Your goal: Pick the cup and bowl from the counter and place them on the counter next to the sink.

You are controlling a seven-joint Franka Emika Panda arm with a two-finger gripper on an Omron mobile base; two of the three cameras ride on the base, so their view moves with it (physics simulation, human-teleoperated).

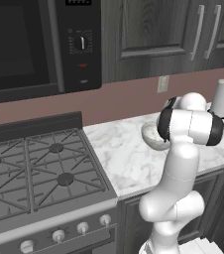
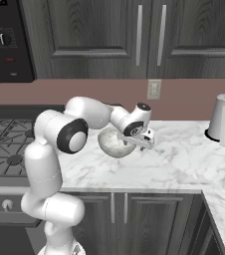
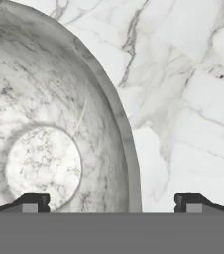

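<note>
In the hand view the two dark tips of the jaws (image 3: 112, 202) stand wide apart at the bottom of the frame, one at lower left and one at lower right. The thin rim of the bowl (image 3: 49, 129) runs down between them, so one tip sits over the inside of the bowl and the other outside it, over the white marble table (image 3: 183, 99). The tips have not closed on the rim; whether either one touches it I cannot tell. The bowl takes up the left half of that frame, its round flat bottom at lower left, speckled grey-white.

In the right base view the arm bends from the lower left toward the middle of the frame, and the hand (image 2: 143, 137) sits at the right edge of the bowl (image 2: 113, 143), which rests on the table (image 2: 174, 159) a little left of centre. In the left base view the bowl (image 1: 152, 136) shows at centre right, partly behind the arm's dark-banded joint.

Farther off, a black gas stove (image 1: 34, 168) fills the lower left of the left base view. A paper towel roll (image 2: 223, 119) stands upright at the right edge of the right base view, well apart from the bowl. A wall outlet (image 2: 154, 89) sits above the table, under dark cabinets (image 2: 149, 35)
</note>
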